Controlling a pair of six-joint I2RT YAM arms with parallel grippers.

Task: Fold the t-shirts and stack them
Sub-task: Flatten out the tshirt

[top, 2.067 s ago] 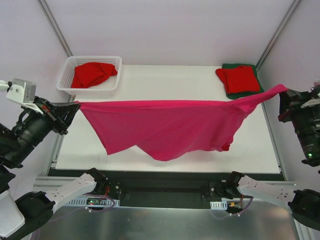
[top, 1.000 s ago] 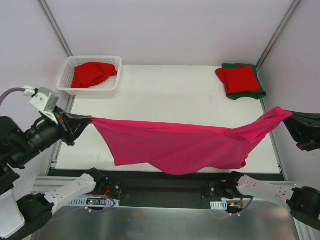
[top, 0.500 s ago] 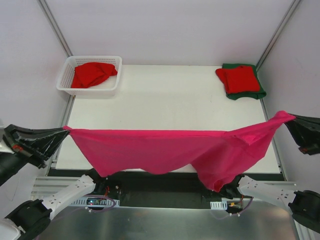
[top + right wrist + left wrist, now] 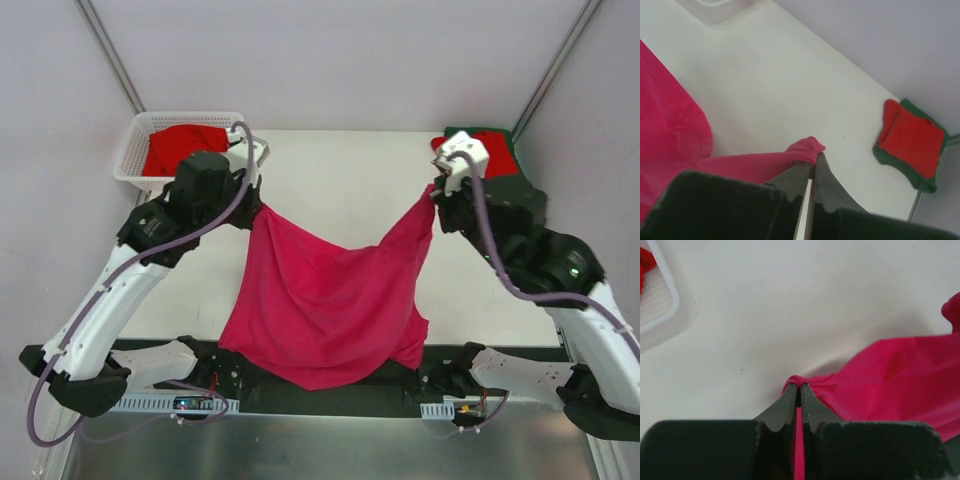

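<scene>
A magenta-pink t-shirt (image 4: 330, 300) hangs between my two grippers over the table, sagging in the middle, its lower edge draped past the near edge. My left gripper (image 4: 255, 205) is shut on its left corner, seen in the left wrist view (image 4: 800, 385) with the cloth (image 4: 890, 375) pinched between the fingertips. My right gripper (image 4: 435, 195) is shut on its right corner, seen in the right wrist view (image 4: 814, 156) with the cloth (image 4: 805, 147) bunched at the tips. A folded red shirt on a dark green one (image 4: 495, 145) lies at the far right, also in the right wrist view (image 4: 912, 145).
A white lattice basket (image 4: 135, 145) at the far left corner holds a crumpled red shirt (image 4: 175, 150); its rim shows in the left wrist view (image 4: 660, 305). The white table (image 4: 340, 170) lies under the shirt. Both arms reach over the table's middle.
Both arms have swung in from the table's sides to above its middle and far part. The pink shirt, stretched wide before, now hangs narrower and sags between the grippers.
</scene>
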